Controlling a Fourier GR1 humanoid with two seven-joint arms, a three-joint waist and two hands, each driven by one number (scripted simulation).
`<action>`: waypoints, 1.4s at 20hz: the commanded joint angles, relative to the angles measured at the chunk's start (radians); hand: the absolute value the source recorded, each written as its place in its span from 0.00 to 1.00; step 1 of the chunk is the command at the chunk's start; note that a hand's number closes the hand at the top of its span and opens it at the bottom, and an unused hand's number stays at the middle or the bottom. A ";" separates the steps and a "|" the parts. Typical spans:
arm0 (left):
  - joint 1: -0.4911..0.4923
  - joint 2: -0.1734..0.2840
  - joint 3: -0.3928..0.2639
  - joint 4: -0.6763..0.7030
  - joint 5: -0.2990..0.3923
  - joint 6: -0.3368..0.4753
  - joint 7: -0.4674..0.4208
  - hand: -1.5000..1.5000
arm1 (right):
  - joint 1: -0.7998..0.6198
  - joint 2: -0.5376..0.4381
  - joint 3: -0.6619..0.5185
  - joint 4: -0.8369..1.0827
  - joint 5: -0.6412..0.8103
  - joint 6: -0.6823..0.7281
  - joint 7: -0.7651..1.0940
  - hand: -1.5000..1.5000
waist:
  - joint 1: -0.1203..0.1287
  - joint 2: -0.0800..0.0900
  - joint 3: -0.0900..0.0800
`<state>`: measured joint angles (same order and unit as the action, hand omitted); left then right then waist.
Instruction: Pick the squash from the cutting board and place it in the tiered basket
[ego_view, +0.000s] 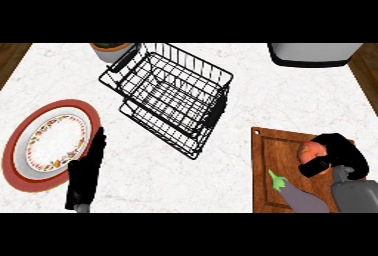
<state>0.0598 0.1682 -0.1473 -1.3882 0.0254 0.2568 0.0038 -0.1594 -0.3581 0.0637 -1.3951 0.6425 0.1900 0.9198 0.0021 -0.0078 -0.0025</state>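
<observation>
Orange squash (311, 149) on the wooden cutting board (275, 165) at the worktop's right edge, right hand (341, 156) curled round it — gripped, by the look of it, but not yet lifted. Lift, carry and drop into the black wire tiered basket (171, 95) near the worktop's middle all left to do. Purple eggplant (301, 196) at the board's near end. Left hand (87, 172) resting beside the patterned plate (50, 144), fingers straight. White marble worktop (258, 85) — wood floor beyond both side edges.

Right robot hand (336, 155) on squash (311, 148)
Curled round it over cutting board (275, 150), beside eggplant (299, 196); tiered basket (171, 95) well apart on worktop (295, 95).
</observation>
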 joint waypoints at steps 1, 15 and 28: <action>-0.005 -0.038 -0.021 0.003 -0.034 0.025 0.031 0.50 | -0.012 0.022 0.051 0.065 0.075 -0.015 -0.054 1.00 | 0.002 0.008 0.003; 0.059 0.002 -0.009 -0.093 -0.030 0.002 0.064 0.50 | 0.128 0.353 0.668 -0.360 0.483 -0.113 0.306 1.00 | -0.003 0.000 0.002; 0.019 -0.017 0.012 -0.004 -0.021 -0.008 0.032 0.50 | -0.047 0.357 0.807 -0.919 0.800 -0.027 0.500 1.00 | -0.018 -0.006 -0.002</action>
<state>0.0831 0.1560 -0.1268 -1.4029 0.0082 0.2530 0.0143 -0.1026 -0.0162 0.8095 -2.1898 1.3289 0.0581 1.1801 -0.0196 -0.0155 -0.0005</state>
